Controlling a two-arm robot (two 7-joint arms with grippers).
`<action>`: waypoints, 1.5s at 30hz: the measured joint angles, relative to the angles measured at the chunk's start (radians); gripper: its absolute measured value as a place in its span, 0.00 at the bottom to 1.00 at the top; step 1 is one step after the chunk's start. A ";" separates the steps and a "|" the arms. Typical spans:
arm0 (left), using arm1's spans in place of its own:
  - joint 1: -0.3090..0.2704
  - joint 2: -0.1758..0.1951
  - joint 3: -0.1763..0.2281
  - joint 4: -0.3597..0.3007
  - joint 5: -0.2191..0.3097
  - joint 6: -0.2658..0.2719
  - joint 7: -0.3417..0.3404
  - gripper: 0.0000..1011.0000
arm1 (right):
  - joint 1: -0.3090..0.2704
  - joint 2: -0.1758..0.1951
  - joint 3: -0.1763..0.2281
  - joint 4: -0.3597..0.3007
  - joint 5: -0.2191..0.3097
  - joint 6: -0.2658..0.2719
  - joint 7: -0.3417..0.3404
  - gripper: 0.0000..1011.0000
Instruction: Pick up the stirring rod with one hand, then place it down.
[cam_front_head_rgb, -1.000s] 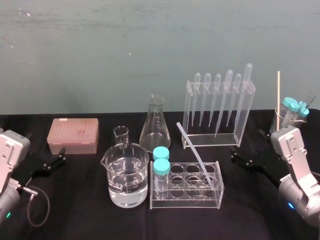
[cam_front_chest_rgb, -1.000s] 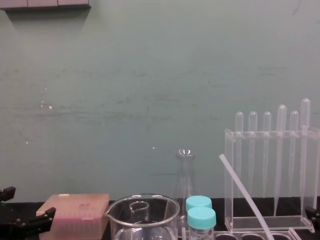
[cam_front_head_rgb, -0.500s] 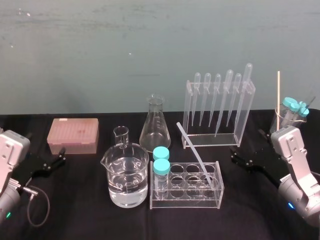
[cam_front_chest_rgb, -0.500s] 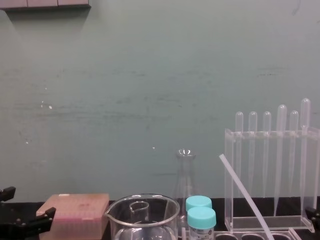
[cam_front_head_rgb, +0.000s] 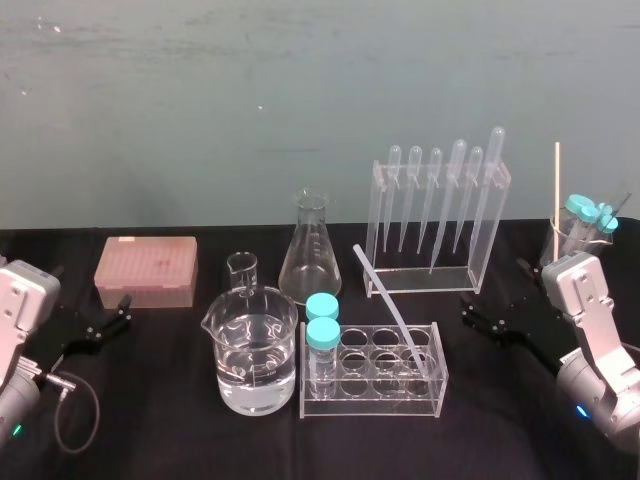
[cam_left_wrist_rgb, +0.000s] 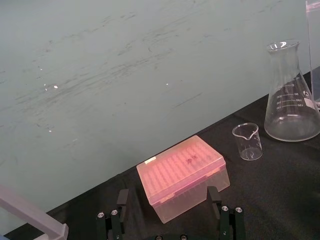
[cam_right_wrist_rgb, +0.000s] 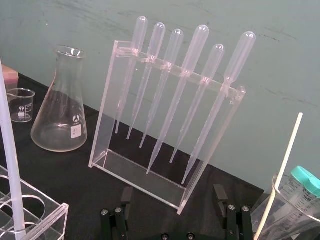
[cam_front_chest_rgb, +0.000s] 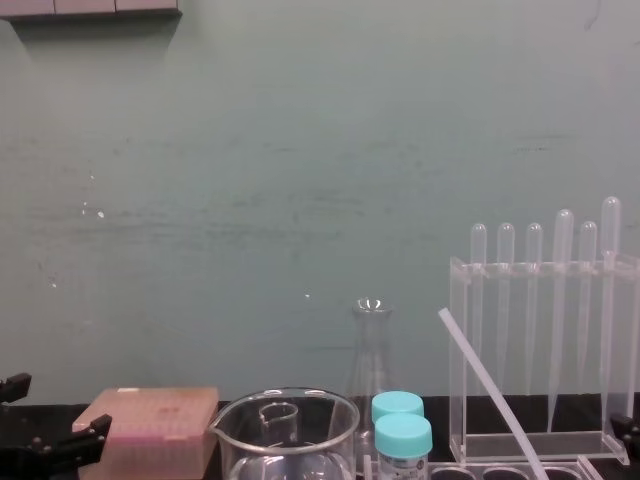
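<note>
Left gripper (cam_left_wrist_rgb: 168, 192): low over the left side of the desk (cam_front_head_rgb: 180, 430), just in front and to the left of the tip box. Its fingers (cam_left_wrist_rgb: 122, 200) are spread wide with nothing between them.
Tip box (cam_front_head_rgb: 146, 270): pink, lid closed, at the back left of the desk.
Small beaker (cam_front_head_rgb: 242, 270): clear, upright, behind the big beaker.
Big beaker (cam_front_head_rgb: 250, 350): upright, more than half full of clear liquid, just left of the tube rack.
Flask (cam_front_head_rgb: 308, 250): conical, clear, upright, behind the tube rack and left of the pipette rack.
Capped tubes (cam_front_head_rgb: 322, 320): two with blue caps, upright in the tube rack's left column.
Tube rack (cam_front_head_rgb: 370, 395): clear, at the front middle of the desk.
Rod (cam_front_head_rgb: 390, 305): translucent white, apart from both grippers. Its lower end sits in a hole on the tube rack's right side. It leans back and to the left, its upper end free in the air near the pipette rack's lower left corner.
Pipette rack (cam_front_head_rgb: 480, 250): clear, upright, behind the tube rack, with six pipettes (cam_front_head_rgb: 436, 195) hanging bulb up.
Right gripper (cam_right_wrist_rgb: 172, 192): low over the desk on the right, in front of the pipette rack and well apart from the rod. Its fingers (cam_right_wrist_rgb: 126, 196) are wide open and hold nothing.
Far beaker (cam_front_head_rgb: 570, 240): at the right edge, holding blue-capped tubes and a pale stick (cam_front_head_rgb: 557, 190).
</note>
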 joint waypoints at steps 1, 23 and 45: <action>0.000 0.000 0.000 0.000 0.000 0.000 0.000 0.99 | 0.000 0.000 0.000 0.000 0.000 0.000 0.000 0.99; 0.000 0.000 0.000 0.000 0.000 0.000 0.000 0.99 | -0.002 -0.029 0.072 -0.016 -0.026 -0.133 -0.039 0.99; 0.000 0.000 0.000 0.000 0.000 0.000 0.000 0.99 | 0.112 -0.079 -0.016 -0.032 0.239 -0.234 0.483 0.99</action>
